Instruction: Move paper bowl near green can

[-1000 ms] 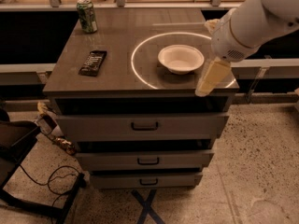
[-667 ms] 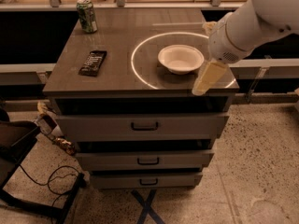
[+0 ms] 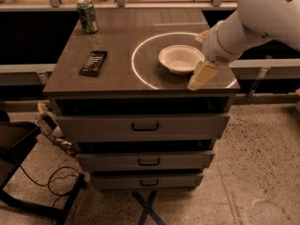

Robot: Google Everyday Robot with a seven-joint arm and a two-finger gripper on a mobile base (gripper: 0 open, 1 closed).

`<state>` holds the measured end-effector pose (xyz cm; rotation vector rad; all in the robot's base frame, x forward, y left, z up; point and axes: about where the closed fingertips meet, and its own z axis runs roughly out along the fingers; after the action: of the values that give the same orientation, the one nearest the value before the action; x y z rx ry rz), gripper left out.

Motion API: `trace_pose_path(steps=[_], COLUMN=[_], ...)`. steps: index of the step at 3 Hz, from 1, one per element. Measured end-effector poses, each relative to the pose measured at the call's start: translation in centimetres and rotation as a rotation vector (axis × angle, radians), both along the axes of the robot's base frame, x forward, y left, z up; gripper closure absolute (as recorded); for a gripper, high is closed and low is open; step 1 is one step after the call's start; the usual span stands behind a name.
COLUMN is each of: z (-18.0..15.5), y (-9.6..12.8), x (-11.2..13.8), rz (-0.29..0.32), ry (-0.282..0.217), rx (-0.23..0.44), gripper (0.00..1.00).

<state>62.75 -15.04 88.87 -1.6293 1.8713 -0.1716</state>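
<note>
The white paper bowl (image 3: pixel 181 58) sits upright on the right half of the cabinet top (image 3: pixel 117 50), inside a bright light ring. The green can (image 3: pixel 87 16) stands upright at the far left corner, well away from the bowl. My gripper (image 3: pixel 202 56) hangs at the bowl's right rim on the white arm (image 3: pixel 253 18). It is open: one cream finger (image 3: pixel 201 76) is at the front right of the bowl and the other tip (image 3: pixel 203 35) is behind it. It holds nothing.
A flat dark snack bar wrapper (image 3: pixel 93 63) lies on the left of the top, in front of the can. The cabinet has three drawers (image 3: pixel 145 125). A shelf rail runs behind. Cables and a dark stand lie on the floor at the left.
My gripper has moved a little to the left, closer to the bowl's right rim. The bowl, can and wrapper have not moved.
</note>
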Motion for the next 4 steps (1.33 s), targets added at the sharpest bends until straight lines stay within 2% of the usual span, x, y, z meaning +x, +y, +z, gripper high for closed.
trace_pose_path(steps=[3,4], z=[-4.2,-4.3], y=[1.0,1.1], x=[2.5,2.5], rz=[0.009,0.011], ry=[0.056,0.058], rx=[0.001,0.001], gripper=[0.87,1.0])
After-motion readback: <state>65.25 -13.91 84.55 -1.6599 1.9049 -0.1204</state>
